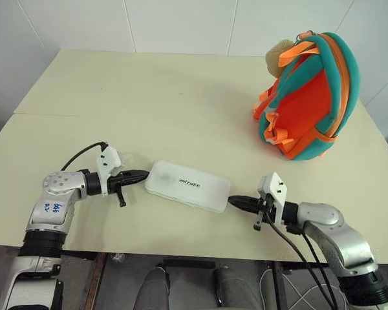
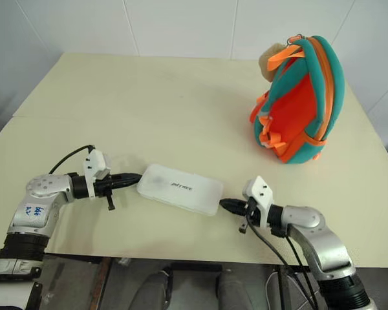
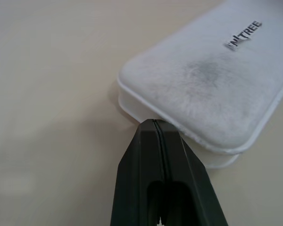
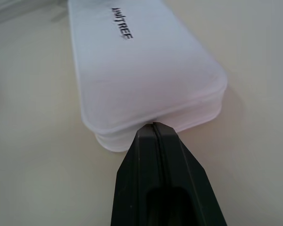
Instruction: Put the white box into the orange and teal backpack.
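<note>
Left eye view: the white box (image 1: 188, 185) lies flat on the table (image 1: 149, 103) near the front edge, between the two arms. The left gripper (image 1: 144, 174), fingers pressed together and holding nothing, has its tip at the box's left end; the right gripper (image 1: 233, 201), likewise closed and empty, meets the right end. The orange and teal backpack (image 1: 309, 97) stands far right, well apart.

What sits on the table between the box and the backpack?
Nothing: in the left eye view, bare table runs from the box to the backpack.
</note>
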Tool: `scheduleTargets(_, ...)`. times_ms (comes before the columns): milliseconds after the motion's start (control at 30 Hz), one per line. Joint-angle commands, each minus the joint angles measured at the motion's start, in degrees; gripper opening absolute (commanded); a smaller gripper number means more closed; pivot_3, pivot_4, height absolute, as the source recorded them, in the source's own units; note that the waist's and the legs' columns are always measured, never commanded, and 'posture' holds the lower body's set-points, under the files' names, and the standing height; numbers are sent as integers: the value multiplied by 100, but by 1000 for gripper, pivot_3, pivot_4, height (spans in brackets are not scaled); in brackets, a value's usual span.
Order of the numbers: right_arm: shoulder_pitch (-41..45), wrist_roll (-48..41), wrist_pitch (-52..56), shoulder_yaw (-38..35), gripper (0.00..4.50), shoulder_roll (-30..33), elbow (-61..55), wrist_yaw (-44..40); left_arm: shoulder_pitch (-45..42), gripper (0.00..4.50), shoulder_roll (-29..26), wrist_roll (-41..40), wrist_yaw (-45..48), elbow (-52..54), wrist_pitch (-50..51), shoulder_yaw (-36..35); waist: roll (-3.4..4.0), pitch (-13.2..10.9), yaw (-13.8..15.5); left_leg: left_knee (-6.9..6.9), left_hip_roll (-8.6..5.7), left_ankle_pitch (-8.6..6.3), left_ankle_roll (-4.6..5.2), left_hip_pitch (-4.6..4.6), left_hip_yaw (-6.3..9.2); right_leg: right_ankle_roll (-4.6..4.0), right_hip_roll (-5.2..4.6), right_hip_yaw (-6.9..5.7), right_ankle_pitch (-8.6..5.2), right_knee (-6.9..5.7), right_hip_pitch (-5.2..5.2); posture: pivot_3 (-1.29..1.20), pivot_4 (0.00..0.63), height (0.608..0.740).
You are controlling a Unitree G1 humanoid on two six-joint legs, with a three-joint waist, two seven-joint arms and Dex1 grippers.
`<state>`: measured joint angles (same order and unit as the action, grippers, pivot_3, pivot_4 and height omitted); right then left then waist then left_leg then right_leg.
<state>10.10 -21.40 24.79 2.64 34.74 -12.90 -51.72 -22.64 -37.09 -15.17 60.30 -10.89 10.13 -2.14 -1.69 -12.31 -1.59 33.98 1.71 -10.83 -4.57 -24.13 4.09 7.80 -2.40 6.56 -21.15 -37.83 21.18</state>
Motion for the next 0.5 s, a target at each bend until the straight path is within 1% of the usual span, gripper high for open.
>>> scheduleTargets(33,194,-3,-355,-77,0,80,151,-252,108,15,261,-128,89,585,142,360,0,0,14,1,-1,0,0,0,1,0,-1,-1,0,1,-1,0,150,740)
scheduleTargets(200,334,114,-582,-154,0,214,581,-441,145,15,418,-70,-47,728,254,382,0,0,-4,3,-2,0,0,2,2,2,-1,-2,1,3,-6,0,150,740)
scheduleTargets(400,385,207,-685,-241,0,266,853,-472,163,15,483,-33,-340,752,312,262,0,0,-3,8,-2,0,0,6,3,6,-1,-2,3,3,-13,0,150,740)
scheduleTargets(500,477,280,-754,-397,588,382,1070,-434,184,596,401,-83,-409,823,525,190,0,0,-6,10,-2,0,0,6,3,7,-1,-2,4,3,-14,0,150,740)
